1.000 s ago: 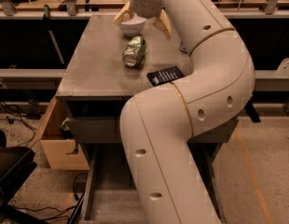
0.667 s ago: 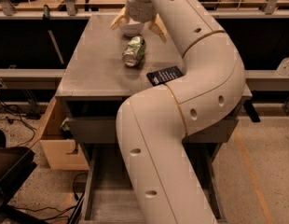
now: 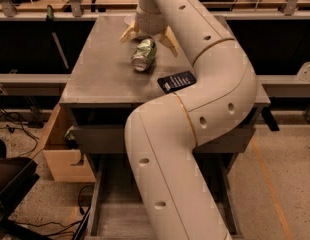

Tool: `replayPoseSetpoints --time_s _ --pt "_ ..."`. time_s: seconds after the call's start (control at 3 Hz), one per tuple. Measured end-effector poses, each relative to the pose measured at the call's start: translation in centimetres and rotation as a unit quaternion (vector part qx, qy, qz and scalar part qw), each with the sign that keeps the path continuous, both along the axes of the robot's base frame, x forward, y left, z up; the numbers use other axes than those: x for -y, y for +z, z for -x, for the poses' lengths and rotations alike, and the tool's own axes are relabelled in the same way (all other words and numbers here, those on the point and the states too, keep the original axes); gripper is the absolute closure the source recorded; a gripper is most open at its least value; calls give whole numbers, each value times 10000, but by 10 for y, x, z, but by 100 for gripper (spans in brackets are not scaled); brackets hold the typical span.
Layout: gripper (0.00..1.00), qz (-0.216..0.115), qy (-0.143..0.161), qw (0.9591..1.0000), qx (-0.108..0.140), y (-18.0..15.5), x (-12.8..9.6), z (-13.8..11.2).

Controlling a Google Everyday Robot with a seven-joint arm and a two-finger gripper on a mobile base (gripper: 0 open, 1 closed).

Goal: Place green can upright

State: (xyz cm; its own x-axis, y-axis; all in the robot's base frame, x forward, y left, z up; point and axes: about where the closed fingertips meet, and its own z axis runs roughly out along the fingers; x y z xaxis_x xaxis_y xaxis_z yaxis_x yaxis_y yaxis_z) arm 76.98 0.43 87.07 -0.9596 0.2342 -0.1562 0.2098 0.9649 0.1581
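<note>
A dull grey metal surface (image 3: 102, 74) carries the green can (image 3: 144, 55), dented and crumpled, lying on its side near the far middle, with its round silver end facing the near side. The gripper (image 3: 148, 46) hangs just over the can. Its tan, wedge-shaped fingers (image 3: 169, 39) are splayed and released to either side. A flat dark packet (image 3: 176, 81) lies near right.

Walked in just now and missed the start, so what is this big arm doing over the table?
The robot's one arm reaches across the grey table. Its gripper hovers open at the far end of the green can, with a finger spread to each side. The can lies on its side near the middle of the table and has not been stood up yet. Nothing is gripped. A dark flat packet lies nearer the front edge, right beside the arm.
</note>
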Motion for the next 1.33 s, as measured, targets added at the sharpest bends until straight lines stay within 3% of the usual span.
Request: replayPoseSetpoints --time_s 1.0,1.33 --pt "0 38 -69 9998 -177 -23 0 -3" --pt "25 152 29 9999 -75 -28 -4 -11"
